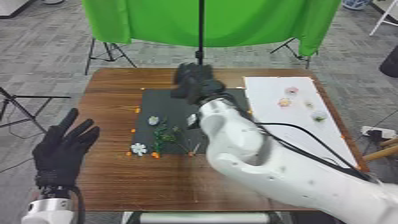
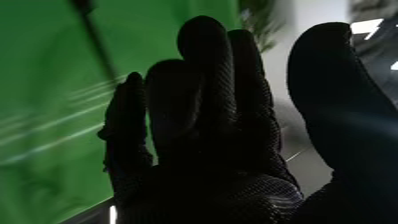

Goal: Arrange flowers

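Flowers (image 1: 284, 102) on white sheet (image 1: 266, 86); right arm (image 1: 238, 142) partly hides mat (image 1: 155, 103).

We see a brown wooden counter (image 1: 111, 185) with visible grain. Directly on it, around the middle, we have a dark rectangular mat (image 1: 152, 103), with small orange bits (image 1: 138, 110) dotted along its edges. Just beside the mat, towards the right side of our counter, lies a long white sheet (image 1: 266, 90), flat and starting near the far edge.

Passage: bare counter (image 1: 151, 185), lower centre-left; obstructions: white right arm (image 1: 249, 150), centre to lower right; left robot hand (image 1: 60, 157), left.
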